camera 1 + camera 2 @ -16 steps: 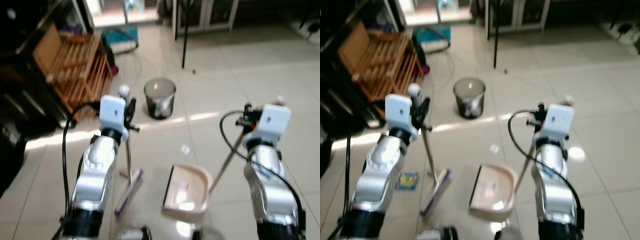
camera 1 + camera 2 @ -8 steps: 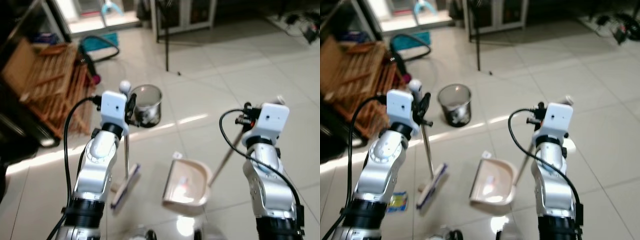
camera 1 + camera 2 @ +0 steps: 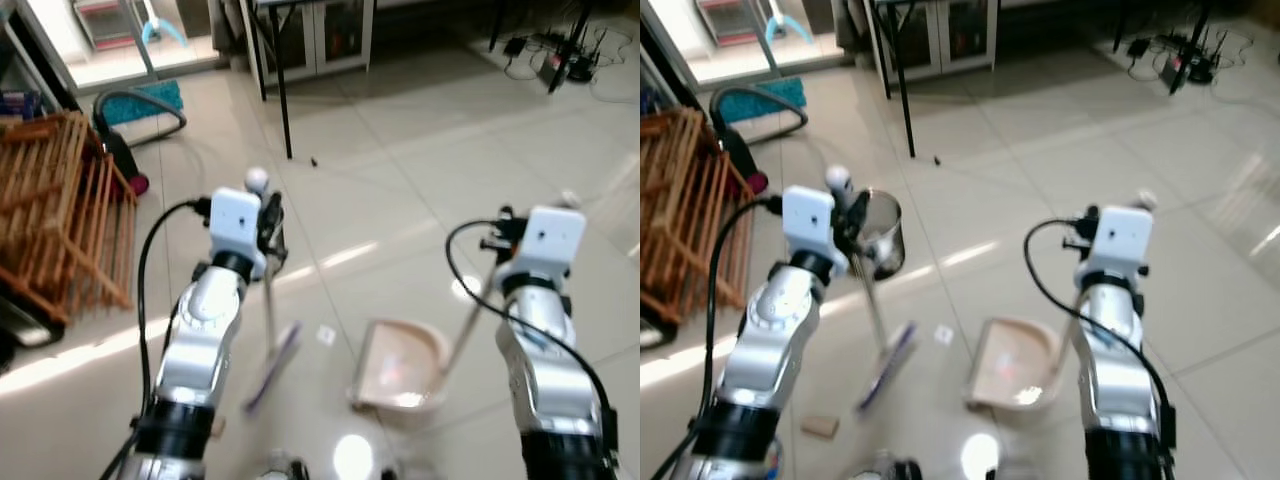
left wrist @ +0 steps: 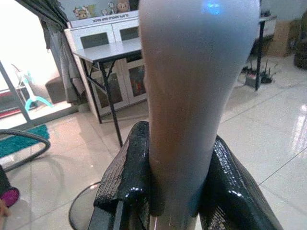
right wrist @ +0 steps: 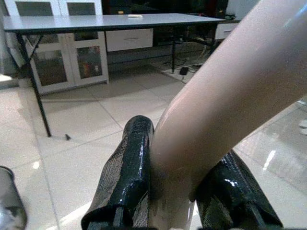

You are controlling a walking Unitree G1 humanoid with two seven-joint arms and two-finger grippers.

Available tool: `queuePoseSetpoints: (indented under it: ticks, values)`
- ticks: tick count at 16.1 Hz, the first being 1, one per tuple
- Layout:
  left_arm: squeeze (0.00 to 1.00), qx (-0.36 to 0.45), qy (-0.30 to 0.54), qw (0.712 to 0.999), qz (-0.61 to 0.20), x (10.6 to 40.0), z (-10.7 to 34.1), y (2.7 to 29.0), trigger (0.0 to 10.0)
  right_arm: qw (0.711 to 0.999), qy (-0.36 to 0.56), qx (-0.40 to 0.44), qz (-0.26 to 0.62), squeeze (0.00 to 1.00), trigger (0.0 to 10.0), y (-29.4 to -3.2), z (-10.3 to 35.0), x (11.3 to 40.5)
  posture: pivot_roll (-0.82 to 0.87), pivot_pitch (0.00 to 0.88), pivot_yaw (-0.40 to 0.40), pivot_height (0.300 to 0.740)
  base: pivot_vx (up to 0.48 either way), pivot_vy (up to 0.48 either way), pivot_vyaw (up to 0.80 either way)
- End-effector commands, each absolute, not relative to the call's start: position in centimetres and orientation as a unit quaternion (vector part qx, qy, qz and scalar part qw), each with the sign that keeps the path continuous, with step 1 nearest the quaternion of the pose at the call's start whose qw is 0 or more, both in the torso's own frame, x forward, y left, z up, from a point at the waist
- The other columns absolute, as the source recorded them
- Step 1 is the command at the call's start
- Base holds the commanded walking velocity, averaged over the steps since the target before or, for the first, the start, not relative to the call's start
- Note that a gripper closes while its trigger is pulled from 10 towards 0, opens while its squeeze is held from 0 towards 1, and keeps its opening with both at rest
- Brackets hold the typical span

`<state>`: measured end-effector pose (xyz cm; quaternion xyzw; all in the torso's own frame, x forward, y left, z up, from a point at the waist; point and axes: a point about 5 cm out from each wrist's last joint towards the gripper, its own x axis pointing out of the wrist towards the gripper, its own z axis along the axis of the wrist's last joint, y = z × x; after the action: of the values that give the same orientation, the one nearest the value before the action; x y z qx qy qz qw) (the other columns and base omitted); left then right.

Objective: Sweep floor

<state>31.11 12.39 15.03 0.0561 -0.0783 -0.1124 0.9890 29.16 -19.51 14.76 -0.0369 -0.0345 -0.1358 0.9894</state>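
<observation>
Tiled floor (image 3: 420, 190), left hand (image 4: 177, 187) clenching broom (image 3: 268, 330), right hand (image 5: 177, 191) clenching dustpan (image 3: 400, 370).

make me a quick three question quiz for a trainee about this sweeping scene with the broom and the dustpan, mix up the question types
1. True or false: the left gripper is shut on the broom handle.
2. Multiple choice: the small white scrap on the floor lies
A. inside the dustpan
B. between the broom head and the dustpan
C. under the wooden rack
3. Fill in: the right gripper holds the handle of the ____.

Key
1. True.
2. B, between the broom head and the dustpan.
3. Dustpan.
</observation>
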Motion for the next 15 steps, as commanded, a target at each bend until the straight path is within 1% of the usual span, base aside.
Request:
queuePoseSetpoints:
  ticks: [1, 2, 4, 5, 7, 9, 10, 12, 15]
  values:
    - [0.0, 0.054, -0.088, 0.986, -0.128, 31.3, 15.4, 11.7, 10.0, 0.988, -0.036, -0.051, -0.143, 0.0, 10.0, -20.1, 14.8, 29.4, -0.05, 0.12, 0.085, 0.74, 0.394, 0.0, 0.0]
    - [0.0, 0.056, -0.087, 0.986, -0.13, 31.5, 15.4, 11.7, 10.0, 0.988, -0.037, -0.051, -0.144, 0.0, 10.0, -20.1, 14.8, 29.5, -0.05, 0.121, 0.087, 0.74, 0.394, 0.0, 0.0]
    - [0.0, 0.053, -0.085, 0.986, -0.134, 32.0, 15.1, 11.8, 10.0, 0.987, -0.043, -0.05, -0.147, 0.0, 10.0, -20.0, 15.0, 30.1, -0.05, 0.127, 0.099, 0.74, 0.0, 0.0, 0.0]
    - [0.0, 0.04, -0.08, 0.988, -0.127, 32.3, 14.8, 12.1, 10.0, 0.987, -0.047, -0.051, -0.148, 0.0, 10.0, -19.9, 15.0, 30.3, -0.05, 0.129, 0.102, 0.74, 0.0, 0.0, 0.0]
    - [0.0, 0.045, -0.082, 0.991, -0.096, 33.0, 14.3, 12.7, 10.0, 0.985, -0.059, -0.07, -0.149, 0.0, 10.0, -20.1, 14.8, 30.8, -0.05, 0.14, 0.107, 0.74, 0.0, 0.0, 0.0]
    - [0.0, 0.043, -0.081, 0.993, -0.077, 33.4, 13.9, 12.8, 10.0, 0.983, -0.06, -0.08, -0.152, 0.0, 10.0, -20.4, 14.5, 31.0, -0.04, 0.153, 0.106, 0.74, 0.0, 0.0, 0.0]
    - [0.0, 0.043, -0.098, 0.992, -0.07, 33.6, 14.0, 12.6, 10.0, 0.983, -0.058, -0.089, -0.153, 0.0, 10.0, -20.7, 14.3, 31.3, -0.04, 0.168, 0.108, 0.74, 0.0, 0.0, 0.0]
    - [0.0, 0.027, -0.106, 0.991, -0.08, 34.3, 14.1, 12.2, 10.0, 0.982, -0.062, -0.092, -0.151, 0.0, 10.0, -20.8, 14.4, 31.8, -0.05, 0.206, 0.106, 0.74, 0.0, 0.0, 0.0]
    - [0.0, 0.003, -0.126, 0.99, -0.057, 35.1, 14.5, 12.5, 10.0, 0.981, -0.087, -0.111, -0.13, 0.0, 10.0, -20.4, 15.0, 32.3, -0.03, 0.268, 0.089, 0.74, 0.0, 0.0, 0.0]
